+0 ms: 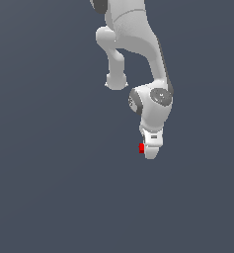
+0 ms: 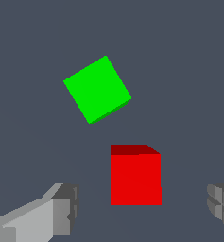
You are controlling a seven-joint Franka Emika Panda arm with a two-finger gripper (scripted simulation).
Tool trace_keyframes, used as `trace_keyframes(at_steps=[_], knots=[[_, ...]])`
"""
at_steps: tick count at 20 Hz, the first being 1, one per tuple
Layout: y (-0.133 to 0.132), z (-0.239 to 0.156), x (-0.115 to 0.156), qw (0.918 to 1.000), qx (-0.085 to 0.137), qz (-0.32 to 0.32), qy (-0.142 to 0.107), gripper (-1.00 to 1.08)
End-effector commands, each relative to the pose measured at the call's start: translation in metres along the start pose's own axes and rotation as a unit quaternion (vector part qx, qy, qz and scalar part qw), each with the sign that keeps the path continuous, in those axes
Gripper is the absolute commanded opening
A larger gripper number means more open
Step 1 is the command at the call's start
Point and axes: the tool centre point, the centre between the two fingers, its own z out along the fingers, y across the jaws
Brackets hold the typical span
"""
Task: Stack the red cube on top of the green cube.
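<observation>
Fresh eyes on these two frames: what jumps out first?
In the wrist view, the green cube and the red cube pop against the flat dark floor, apart from each other, with the red one between the open fingers. In the exterior view, the white arm hangs from the top, and only a red sliver shows beside the gripper.

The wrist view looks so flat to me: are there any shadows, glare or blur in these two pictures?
In the wrist view, no cast shadows or glare; the red cube merely has one darker face, the green cube a thin darker edge, and outlines look jagged, not blurred. In the exterior view, the arm is softly shaded, the floor plain, and the red cube is only a small patch beside the gripper.
</observation>
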Motion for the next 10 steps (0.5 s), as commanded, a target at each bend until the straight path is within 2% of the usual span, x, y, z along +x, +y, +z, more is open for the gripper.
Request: trace_keyframes(at_steps=[1, 10], knots=[[0.0, 0.005, 0.0, 1.0, 0.0, 0.0, 0.0, 1.0], [-0.002, 0.044, 0.0, 1.0, 0.0, -0.003, 0.0, 1.0]])
